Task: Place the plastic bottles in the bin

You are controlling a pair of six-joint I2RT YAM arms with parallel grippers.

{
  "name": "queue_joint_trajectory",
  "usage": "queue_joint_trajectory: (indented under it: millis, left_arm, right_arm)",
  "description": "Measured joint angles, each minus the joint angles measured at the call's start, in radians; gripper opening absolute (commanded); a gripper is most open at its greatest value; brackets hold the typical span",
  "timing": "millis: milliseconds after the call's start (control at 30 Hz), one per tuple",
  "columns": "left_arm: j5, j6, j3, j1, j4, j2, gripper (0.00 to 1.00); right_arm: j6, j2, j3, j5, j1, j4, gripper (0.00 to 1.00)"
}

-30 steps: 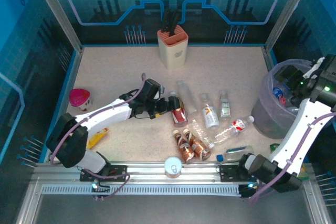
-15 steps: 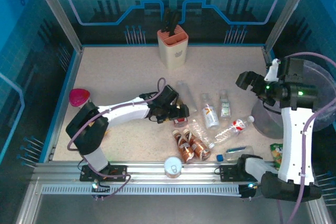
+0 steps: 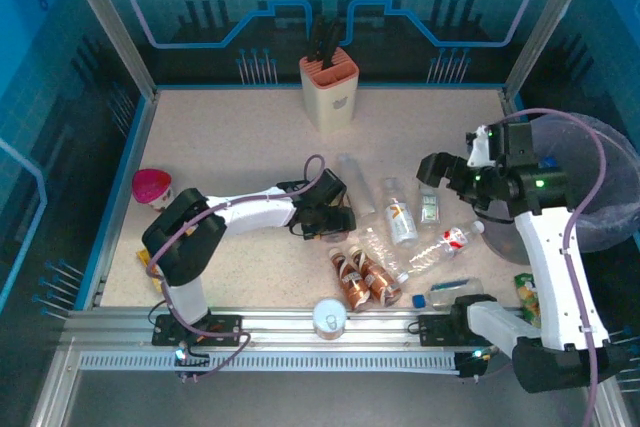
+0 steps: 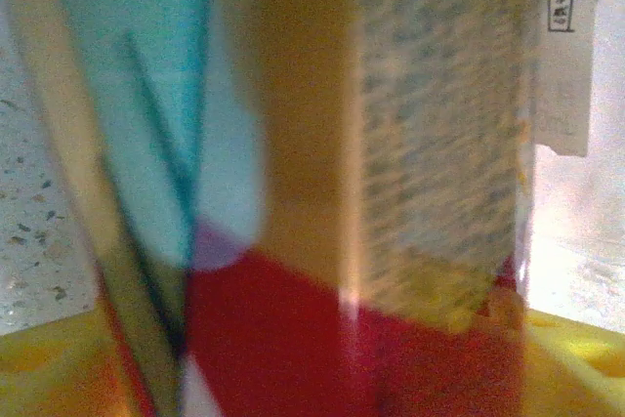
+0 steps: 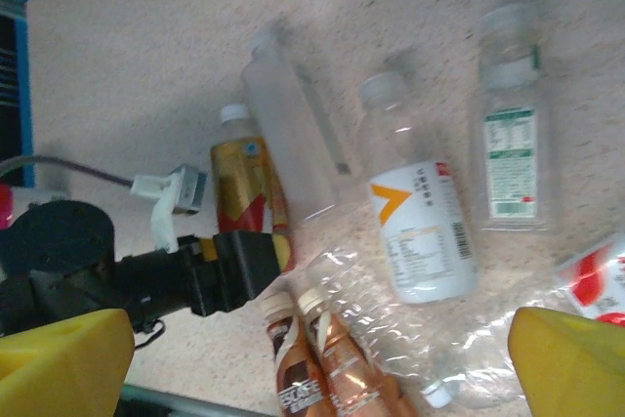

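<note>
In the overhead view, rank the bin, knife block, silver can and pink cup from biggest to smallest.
1. bin
2. knife block
3. silver can and pink cup: they look about alike, so I won't rank them.

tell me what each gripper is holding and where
Right gripper holds nothing. Left gripper is around the red-gold bottle at its labelled body; a firm grip cannot be told.
</note>
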Motion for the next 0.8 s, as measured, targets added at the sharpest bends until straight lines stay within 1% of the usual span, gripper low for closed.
queue_joint_trajectory:
  millis: [100, 233, 367, 433, 533, 633, 800]
  left_arm:
    - [-0.008, 0.001, 0.000, 0.000, 0.001, -0.002, 0.68]
    - [-0.023, 0.009, -0.008, 0.000, -0.007, -0.030, 0.66]
    - [-0.023, 0.082, -0.029, 0.004, -0.009, -0.142, 0.65]
    - [0.003, 0.138, -0.055, 0.009, 0.018, -0.222, 0.63]
    - [0.082, 0.201, -0.103, 0.026, 0.077, -0.339, 0.57]
    - [0.198, 0.235, -0.155, 0.056, 0.167, -0.409, 0.51]
    - [0.367, 0.245, -0.228, 0.078, 0.304, -0.437, 0.51]
  right_arm:
    - [0.014, -0.013, -0.049, -0.048, 0.006, 0.041, 0.98]
    - [0.019, -0.013, -0.067, -0.087, 0.017, 0.086, 0.98]
    - [0.037, -0.019, -0.116, -0.149, 0.036, 0.183, 0.96]
    - [0.046, -0.015, -0.145, -0.177, 0.056, 0.238, 0.96]
    - [0.060, 0.012, -0.170, -0.211, 0.100, 0.319, 0.96]
    - [0.087, 0.049, -0.192, -0.257, 0.151, 0.436, 0.96]
    - [0.121, 0.148, -0.196, -0.300, 0.218, 0.578, 1.00]
